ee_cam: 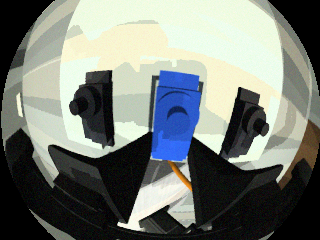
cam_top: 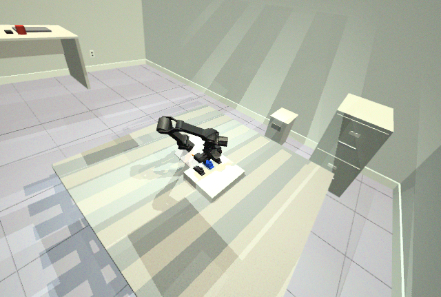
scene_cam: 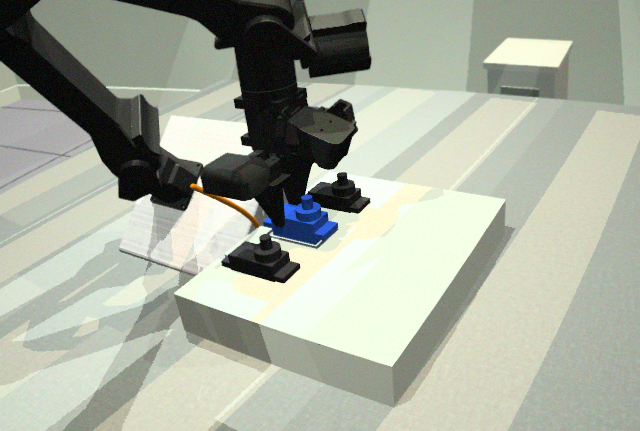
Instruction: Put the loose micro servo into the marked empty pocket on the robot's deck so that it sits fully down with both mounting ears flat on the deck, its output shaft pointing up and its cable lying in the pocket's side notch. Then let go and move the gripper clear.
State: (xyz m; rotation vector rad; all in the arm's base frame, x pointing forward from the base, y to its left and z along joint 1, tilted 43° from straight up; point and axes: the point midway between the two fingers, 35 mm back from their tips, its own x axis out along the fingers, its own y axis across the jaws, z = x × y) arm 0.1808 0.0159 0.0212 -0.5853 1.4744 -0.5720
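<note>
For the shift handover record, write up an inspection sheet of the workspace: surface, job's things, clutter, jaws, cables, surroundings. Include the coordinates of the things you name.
Surface: striped table [cam_top: 263, 211] [scene_cam: 584, 240] with a pale block [cam_top: 227, 183] [scene_cam: 439, 240] on it.
Job's things: blue servo [cam_top: 209, 164] [scene_cam: 309, 219] [ee_cam: 176, 120] low in the pocket between two black servos, shaft up; whether its ears lie fully flat cannot be told.
Clutter: nothing seen.
Jaws: shut on the blue servo.
Cables: orange cable [scene_cam: 227, 201] [ee_cam: 181, 176] runs from the blue servo off the block's edge; its seating in the notch cannot be made out.
Surroundings: small cabinet [cam_top: 281, 126] [scene_cam: 527, 54], taller drawer cabinet [cam_top: 355, 144], desk [cam_top: 38, 34] with a red item [cam_top: 20, 29].
</note>
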